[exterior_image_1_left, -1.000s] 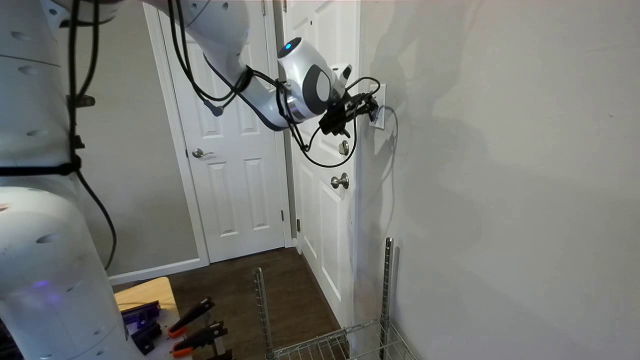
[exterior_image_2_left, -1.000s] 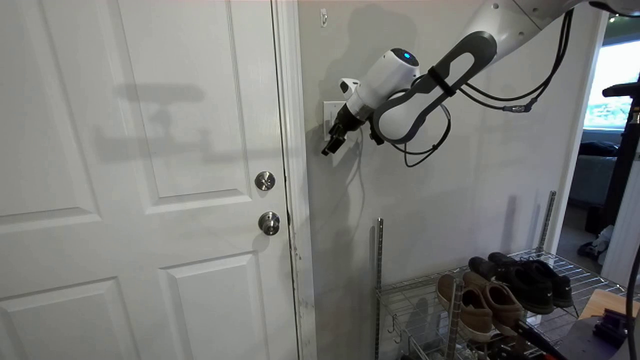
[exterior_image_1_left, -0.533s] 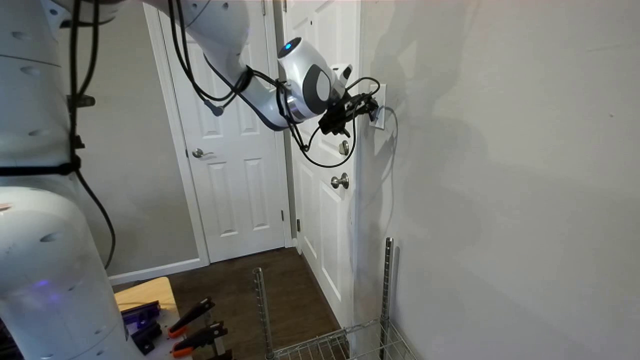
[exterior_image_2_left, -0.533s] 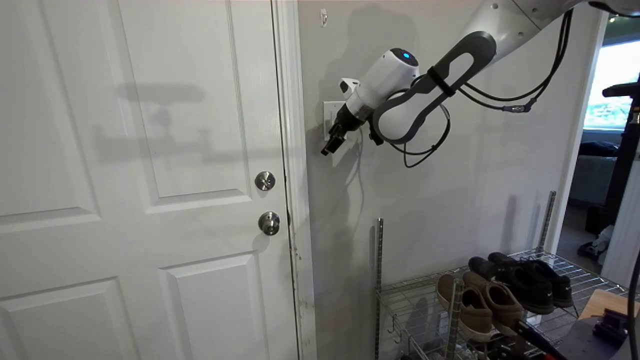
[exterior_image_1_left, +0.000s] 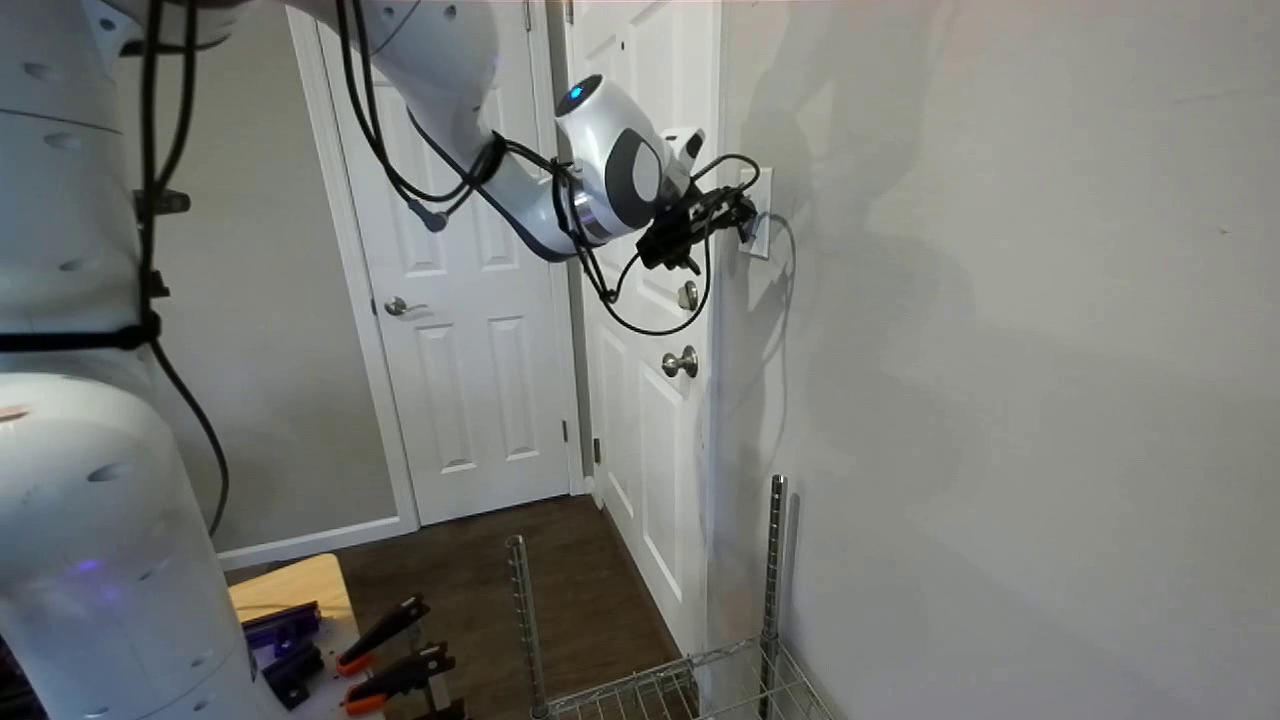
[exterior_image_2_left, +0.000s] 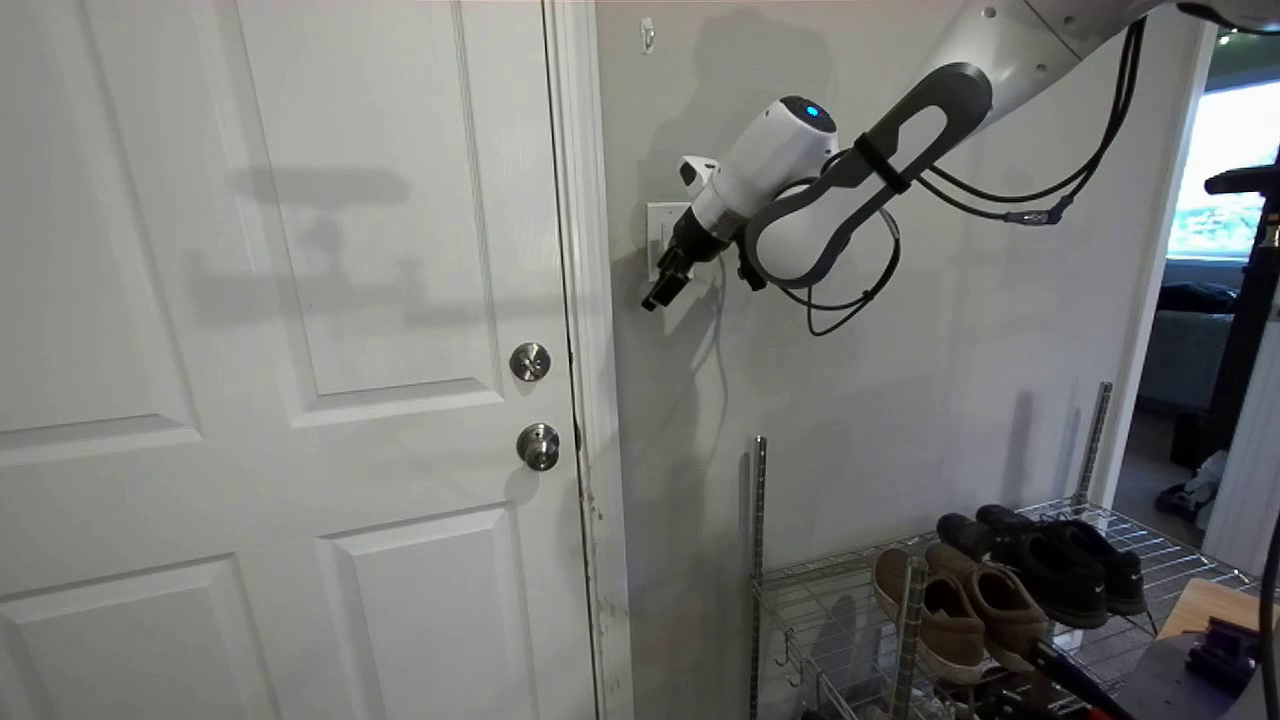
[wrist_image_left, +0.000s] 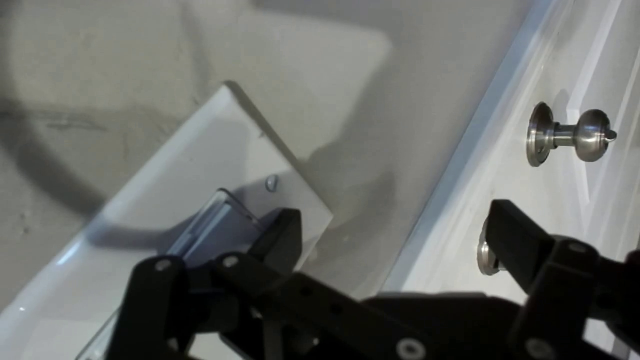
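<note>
Holds the gripper close by the switch plate with fingers parted wide; has a doorknob and deadbolt lower than the plate.

In an exterior view the camera looks past the robot arm along the wall, well back from the switch plate, which shows nearly edge-on. In an exterior view, also well back, the plate and the panel door beside it are faced more squarely. Tilted close over the plate, the wrist view shares doorknob and deadbolt with both.
</note>
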